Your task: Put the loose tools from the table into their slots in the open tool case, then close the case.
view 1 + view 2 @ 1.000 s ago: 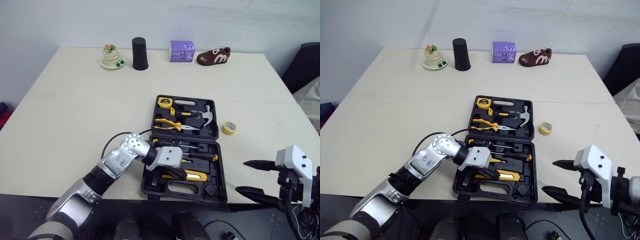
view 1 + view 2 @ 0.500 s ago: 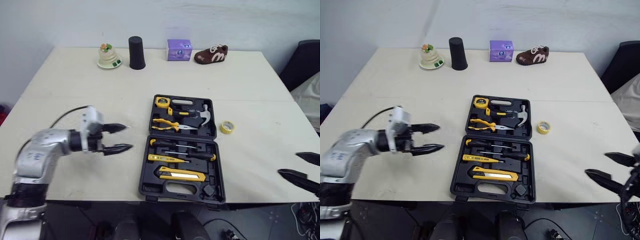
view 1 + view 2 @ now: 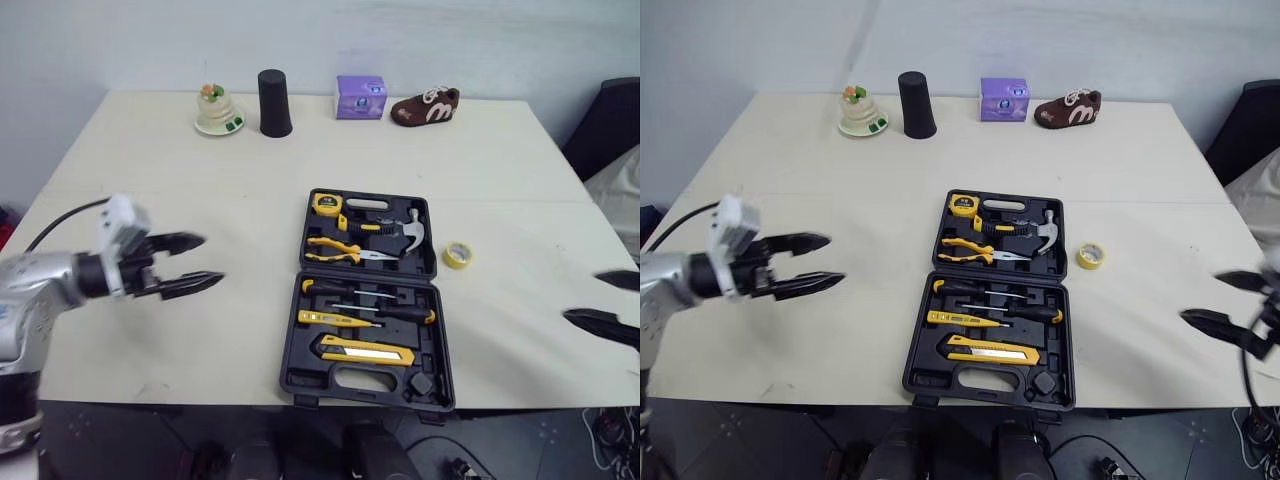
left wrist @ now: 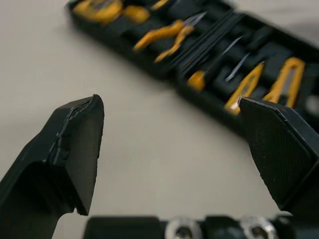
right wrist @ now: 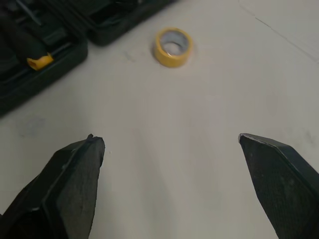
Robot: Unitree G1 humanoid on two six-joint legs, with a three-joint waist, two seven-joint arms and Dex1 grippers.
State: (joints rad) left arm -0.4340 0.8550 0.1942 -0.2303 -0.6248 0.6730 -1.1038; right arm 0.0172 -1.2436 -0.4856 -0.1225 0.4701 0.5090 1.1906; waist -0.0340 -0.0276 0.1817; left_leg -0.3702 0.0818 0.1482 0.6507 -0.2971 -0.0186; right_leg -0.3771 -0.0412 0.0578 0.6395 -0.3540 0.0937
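My right hand (image 3: pixel 1202 297) hangs spread and empty at the near right edge of the desk (image 3: pixel 180 180). My left hand (image 3: pixel 212 260) hovers over the left side, fingers wide apart, holding nothing, pointing toward the case (image 3: pixel 345 380). The case lies open and flat at the near middle. Its near half holds a knife (image 3: pixel 365 350) and screwdrivers (image 3: pixel 400 312); its far half holds pliers (image 3: pixel 340 250), a hammer (image 3: pixel 408 232) and a tape measure (image 3: pixel 327 204). A yellow tape roll (image 3: pixel 458 255) lies loose just right of the far half. Along the far edge stand an ornament (image 3: pixel 217 112), a cup (image 3: pixel 274 103), a box (image 3: pixel 360 98) and a shoe (image 3: pixel 425 105).
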